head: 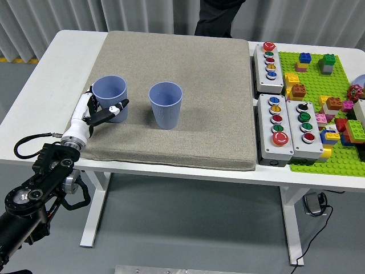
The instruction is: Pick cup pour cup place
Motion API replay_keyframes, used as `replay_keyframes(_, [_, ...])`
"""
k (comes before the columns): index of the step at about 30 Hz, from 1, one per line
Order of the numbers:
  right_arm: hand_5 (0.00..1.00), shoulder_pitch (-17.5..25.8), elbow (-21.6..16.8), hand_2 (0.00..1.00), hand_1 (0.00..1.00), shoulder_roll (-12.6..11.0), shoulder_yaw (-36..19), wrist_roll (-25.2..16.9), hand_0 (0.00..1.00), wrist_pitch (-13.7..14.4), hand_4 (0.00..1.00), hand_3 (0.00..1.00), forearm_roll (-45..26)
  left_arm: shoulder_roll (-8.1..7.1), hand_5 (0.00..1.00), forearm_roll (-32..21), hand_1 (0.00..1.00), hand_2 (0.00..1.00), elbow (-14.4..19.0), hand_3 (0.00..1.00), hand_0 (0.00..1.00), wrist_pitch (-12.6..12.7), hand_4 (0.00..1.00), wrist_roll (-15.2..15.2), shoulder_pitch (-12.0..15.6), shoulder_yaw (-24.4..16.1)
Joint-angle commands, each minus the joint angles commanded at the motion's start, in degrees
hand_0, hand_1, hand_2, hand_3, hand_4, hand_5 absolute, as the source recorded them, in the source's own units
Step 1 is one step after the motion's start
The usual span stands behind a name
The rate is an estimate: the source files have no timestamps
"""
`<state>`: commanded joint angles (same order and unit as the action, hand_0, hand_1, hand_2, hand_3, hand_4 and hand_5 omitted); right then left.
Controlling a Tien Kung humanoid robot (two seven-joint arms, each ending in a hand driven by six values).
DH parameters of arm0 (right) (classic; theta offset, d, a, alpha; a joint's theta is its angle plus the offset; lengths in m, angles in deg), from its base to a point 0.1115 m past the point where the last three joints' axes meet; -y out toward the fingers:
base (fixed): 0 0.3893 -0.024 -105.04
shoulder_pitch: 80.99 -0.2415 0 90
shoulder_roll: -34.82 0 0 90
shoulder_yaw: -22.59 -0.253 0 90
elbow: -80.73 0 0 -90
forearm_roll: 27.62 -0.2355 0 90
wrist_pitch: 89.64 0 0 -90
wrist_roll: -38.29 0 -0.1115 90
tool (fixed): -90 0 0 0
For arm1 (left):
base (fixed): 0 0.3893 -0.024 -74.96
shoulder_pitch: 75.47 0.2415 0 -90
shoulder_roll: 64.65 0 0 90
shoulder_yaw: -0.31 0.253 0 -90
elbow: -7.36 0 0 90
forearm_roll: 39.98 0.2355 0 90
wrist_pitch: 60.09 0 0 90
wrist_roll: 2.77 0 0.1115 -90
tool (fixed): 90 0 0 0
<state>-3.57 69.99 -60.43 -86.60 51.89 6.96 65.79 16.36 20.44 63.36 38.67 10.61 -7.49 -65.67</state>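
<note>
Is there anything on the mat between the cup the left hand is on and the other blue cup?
Nothing visible. The left hand is wrapped around the left cup, and only bare grey mat lies between it and the right cup.

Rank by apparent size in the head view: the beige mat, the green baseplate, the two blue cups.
1. beige mat, clearly largest.
2. green baseplate, partly cut off at the right edge.
3. left cup and right cup: alike, so unranked.
</note>
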Motion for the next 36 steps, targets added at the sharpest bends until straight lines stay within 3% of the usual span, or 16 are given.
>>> replay_keyframes(20, [0.261,-0.4,0.0,0.596,0.634,0.0,0.0,0.1,0.697,0.0,0.002,0.595,0.1,0.57,0.227,0.3,0.897,0.997,-1.4,0.998,0.913,0.1,0.898,-0.3,-1.8,1.0])
replay_keyframes(21, [0.262,-0.4,0.0,0.596,0.634,0.0,-0.1,0.2,0.697,-0.1,0.002,0.595,0.2,0.62,0.233,-0.3,0.816,0.871,-1.5,0.962,0.844,1.0,0.894,0.1,-1.8,1.1])
replay_keyframes(26, [0.262,-0.3,-0.1,0.596,0.634,0.0,-0.1,0.2,0.697,-0.1,0.002,0.595,0.4,0.52,0.233,-0.7,0.816,0.871,-1.5,0.962,0.844,1.2,0.894,0.3,-1.8,1.4])
replay_keyframes(27, [0.262,-0.4,-0.1,0.596,0.634,0.0,-0.1,0.2,0.697,-0.1,0.002,0.595,0.4,0.56,0.24,-0.7,0.789,0.811,-1.5,0.844,0.82,1.2,0.895,0.3,-1.8,1.4])
replay_keyframes(32, [0.262,-0.4,-0.1,0.596,0.634,-0.1,-0.1,0.2,0.697,-0.1,0.002,0.595,0.4,0.63,0.24,-0.8,0.789,0.811,-1.5,0.844,0.82,1.4,0.895,0.4,-1.9,1.6])
replay_keyframes(33, [0.261,-0.3,-0.1,0.595,0.634,0.0,0.0,0.2,0.697,-0.1,0.002,0.595,0.4,0.67,0.243,-1.2,0.712,0.689,-1.5,0.664,0.771,2.1,0.895,0.8,-1.8,1.8])
replay_keyframes(36, [0.261,-0.3,-0.1,0.595,0.634,-0.1,-0.1,0.2,0.697,-0.2,0.002,0.595,0.4,0.68,0.243,-1.8,0.712,0.689,-1.4,0.664,0.771,2.8,0.895,1.3,-1.8,2.1])
